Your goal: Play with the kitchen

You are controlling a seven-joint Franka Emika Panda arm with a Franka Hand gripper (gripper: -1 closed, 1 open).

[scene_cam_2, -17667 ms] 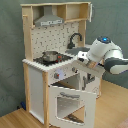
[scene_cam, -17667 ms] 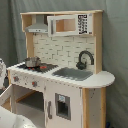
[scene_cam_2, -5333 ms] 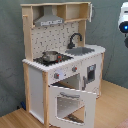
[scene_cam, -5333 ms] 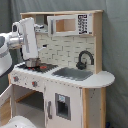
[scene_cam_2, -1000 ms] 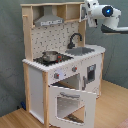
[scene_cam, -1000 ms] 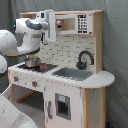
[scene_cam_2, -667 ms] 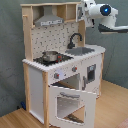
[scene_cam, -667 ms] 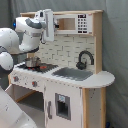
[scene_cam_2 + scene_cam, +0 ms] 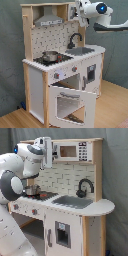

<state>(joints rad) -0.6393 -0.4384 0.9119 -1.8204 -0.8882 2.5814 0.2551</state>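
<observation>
**Gripper raised at the top of the play kitchen**

Kitchen [image 9: 75, 203] stands on the floor against a grey curtain [image 9: 117, 55], oven door [image 9: 72, 102] hanging open in the second exterior view. The gripper [image 9: 47, 152] is up beside the grey hood [image 9: 47, 20]; whether its fingers are apart I cannot tell. A small pot [image 9: 50, 56] sits on the stove.

White-and-wood kitchen [image 9: 75, 218], black faucet [image 9: 85, 187]

Soft even light, mild blur, faint shadows.
</observation>
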